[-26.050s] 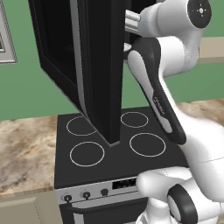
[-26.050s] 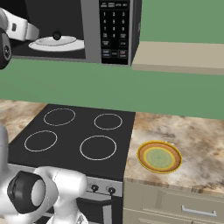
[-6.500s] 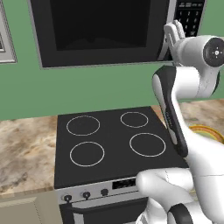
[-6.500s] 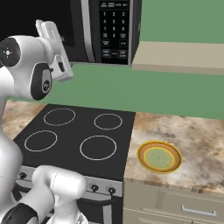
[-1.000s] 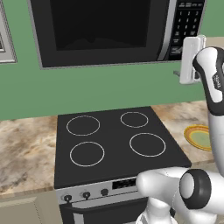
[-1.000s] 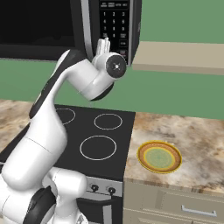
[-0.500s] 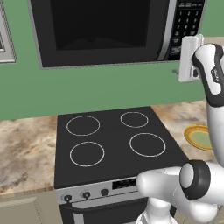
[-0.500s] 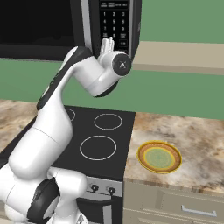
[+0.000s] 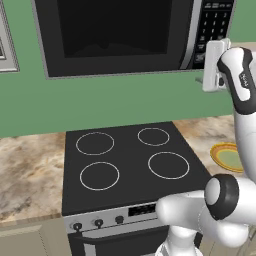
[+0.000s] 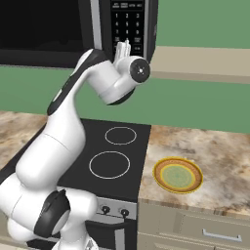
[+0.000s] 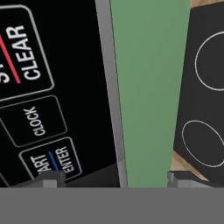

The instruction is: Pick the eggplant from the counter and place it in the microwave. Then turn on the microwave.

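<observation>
Microwave (image 9: 115,37), wide black box, silver trim, dark door shut, keypad before spread fingers (image 11: 51,176).

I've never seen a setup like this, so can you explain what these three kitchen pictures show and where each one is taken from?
It is a rendered kitchen with a white robot arm on a base. Two cameras look from behind it, left and right. The third sits on its hand, close against the big black microwave keypad, near the START/ENTER button. The end effector looks open and holds nothing. Below lie a black four-ring stove top, a beige marbled stone counter and a yellow-rimmed green plate.
</observation>
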Motion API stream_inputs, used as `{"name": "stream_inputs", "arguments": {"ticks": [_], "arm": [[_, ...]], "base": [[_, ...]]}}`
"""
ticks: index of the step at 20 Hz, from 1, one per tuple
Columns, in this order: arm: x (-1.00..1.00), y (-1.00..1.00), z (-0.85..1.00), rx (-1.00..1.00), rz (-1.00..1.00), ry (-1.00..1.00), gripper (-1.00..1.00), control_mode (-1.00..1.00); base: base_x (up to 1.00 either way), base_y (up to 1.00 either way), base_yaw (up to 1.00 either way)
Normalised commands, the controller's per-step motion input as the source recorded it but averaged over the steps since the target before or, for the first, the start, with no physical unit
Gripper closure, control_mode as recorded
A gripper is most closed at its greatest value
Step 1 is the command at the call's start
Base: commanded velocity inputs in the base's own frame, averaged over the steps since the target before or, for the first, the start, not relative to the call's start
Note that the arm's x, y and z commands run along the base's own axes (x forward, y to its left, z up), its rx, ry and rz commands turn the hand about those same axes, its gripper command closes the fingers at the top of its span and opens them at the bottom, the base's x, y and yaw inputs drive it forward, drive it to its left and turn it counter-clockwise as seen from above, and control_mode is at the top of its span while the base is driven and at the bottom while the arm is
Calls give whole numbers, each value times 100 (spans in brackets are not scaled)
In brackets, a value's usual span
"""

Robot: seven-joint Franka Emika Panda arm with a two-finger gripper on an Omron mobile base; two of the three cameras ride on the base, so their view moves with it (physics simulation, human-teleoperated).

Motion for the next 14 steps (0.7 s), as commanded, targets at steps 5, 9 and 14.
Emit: {"name": "stream_inputs", "arguments": {"ticks": [5,9,14], "arm": [[30,0,-9,2,1,0,-100,-100],[32,0,-12,1,1,2,-100,-100],[20,0,-15,0,1,1,-100,-100]], "base": [[0,0,0],[0,0,0],[0,0,0]]}}
